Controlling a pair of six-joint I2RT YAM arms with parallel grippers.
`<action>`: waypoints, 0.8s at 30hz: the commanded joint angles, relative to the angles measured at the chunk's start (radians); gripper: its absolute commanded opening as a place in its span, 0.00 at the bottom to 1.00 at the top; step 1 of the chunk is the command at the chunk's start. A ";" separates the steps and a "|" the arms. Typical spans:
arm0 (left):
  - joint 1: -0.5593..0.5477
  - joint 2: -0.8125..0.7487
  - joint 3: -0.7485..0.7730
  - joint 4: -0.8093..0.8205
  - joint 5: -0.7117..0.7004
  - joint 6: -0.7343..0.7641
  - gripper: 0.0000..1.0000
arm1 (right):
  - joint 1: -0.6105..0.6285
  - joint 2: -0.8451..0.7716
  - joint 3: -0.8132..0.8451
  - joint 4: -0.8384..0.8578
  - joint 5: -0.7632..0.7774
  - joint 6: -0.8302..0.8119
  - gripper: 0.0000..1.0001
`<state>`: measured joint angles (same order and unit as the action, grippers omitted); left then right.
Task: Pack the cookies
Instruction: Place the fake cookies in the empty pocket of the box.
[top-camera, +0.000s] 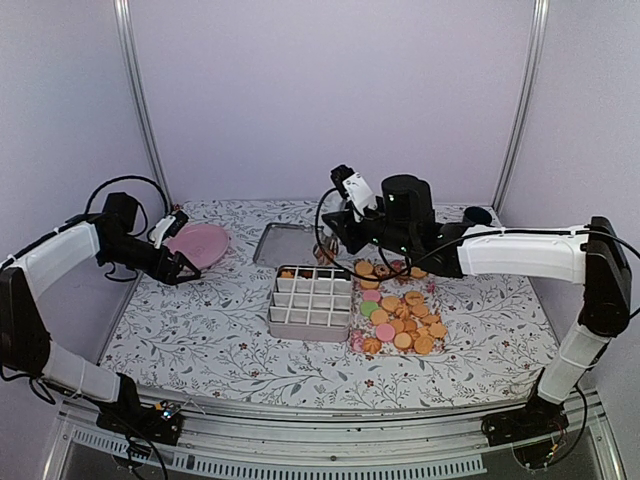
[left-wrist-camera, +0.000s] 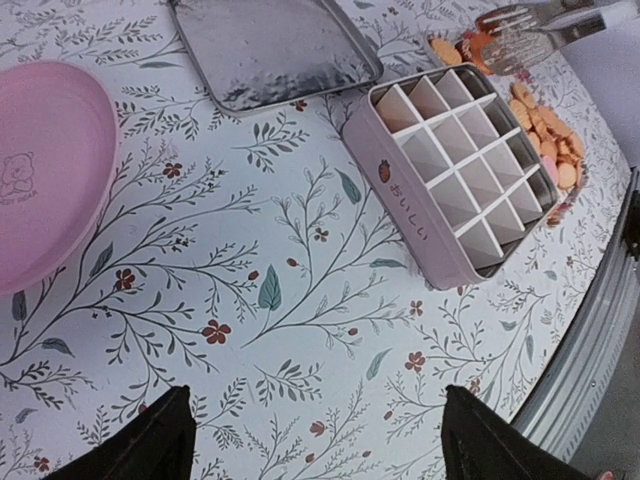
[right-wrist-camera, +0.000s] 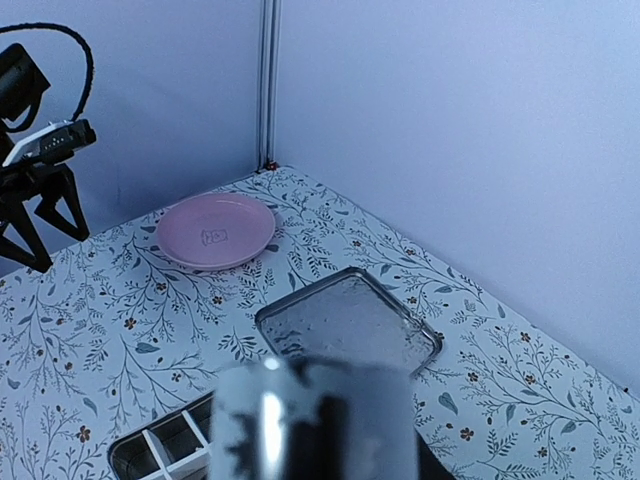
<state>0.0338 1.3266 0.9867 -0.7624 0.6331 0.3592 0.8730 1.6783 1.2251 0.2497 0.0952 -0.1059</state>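
The cookies, mostly orange with a few pink and green, lie in a heap on a small tray right of the divided box; they also show in the left wrist view. My right gripper hangs above the box's far right corner, shut on shiny metal tongs whose head hovers by the far cookies. Whether the tongs carry a cookie I cannot tell. My left gripper is open over bare cloth, left of the box and beside the pink plate.
A metal lid lies flat behind the box, also seen from the left wrist and right wrist. The pink plate sits at the back left. Walls close the back and sides; the table's near edge runs in front of the box.
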 joint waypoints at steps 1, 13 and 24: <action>0.008 -0.021 0.004 -0.013 -0.012 0.012 0.86 | -0.008 0.046 0.059 0.010 -0.025 -0.049 0.03; 0.008 -0.019 0.009 -0.013 -0.008 0.009 0.86 | -0.010 0.082 0.059 0.008 -0.061 -0.022 0.29; 0.008 -0.023 0.006 -0.012 -0.015 0.013 0.86 | -0.012 0.105 0.081 0.006 -0.063 -0.023 0.37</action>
<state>0.0338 1.3216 0.9867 -0.7696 0.6189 0.3595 0.8680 1.7763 1.2606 0.2298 0.0425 -0.1318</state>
